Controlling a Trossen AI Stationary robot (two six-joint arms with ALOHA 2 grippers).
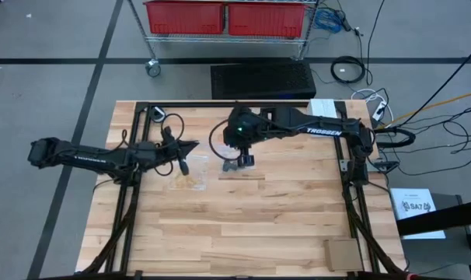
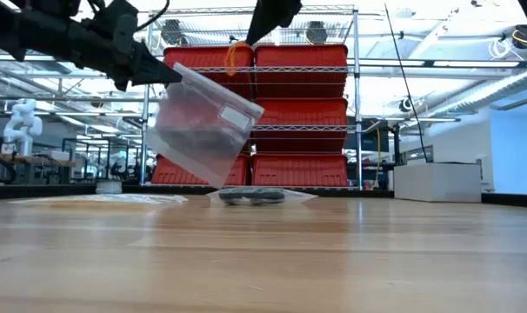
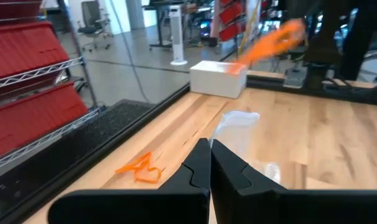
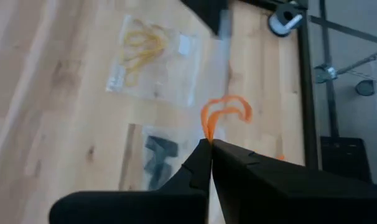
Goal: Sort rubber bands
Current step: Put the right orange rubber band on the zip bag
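Observation:
My left gripper (image 1: 190,145) (image 2: 163,74) is shut on a clear plastic bag (image 2: 203,126) that hangs over the table's far left part. My right gripper (image 4: 208,144) (image 2: 248,39) is high over the table's middle, shut on a few orange rubber bands (image 4: 224,113) (image 2: 235,54). More orange rubber bands (image 3: 142,169) lie loose on the wood near the far edge. A clear bag with pale yellow rubber bands (image 4: 144,51) (image 1: 187,183) lies flat on the table. A bag with black rubber bands (image 4: 157,158) (image 2: 253,197) lies flat below my right gripper. My left gripper pinches the clear bag's upper edge (image 2: 175,73) between its two fingers, coming nearly level from the table's left. The bag hangs tilted below the fingertips, clear of the table. My right gripper pinches one end of the orange bands (image 4: 207,132) at its fingertips, slanting down from the right. The loops dangle free, well above the table.
A white box (image 3: 218,78) stands at the table's far right corner. A black mat (image 1: 263,79) lies beyond the far edge, before a wire shelf with red bins (image 1: 226,17). The near half of the table (image 1: 243,233) is bare wood, with a cardboard piece (image 1: 346,253) at its near right.

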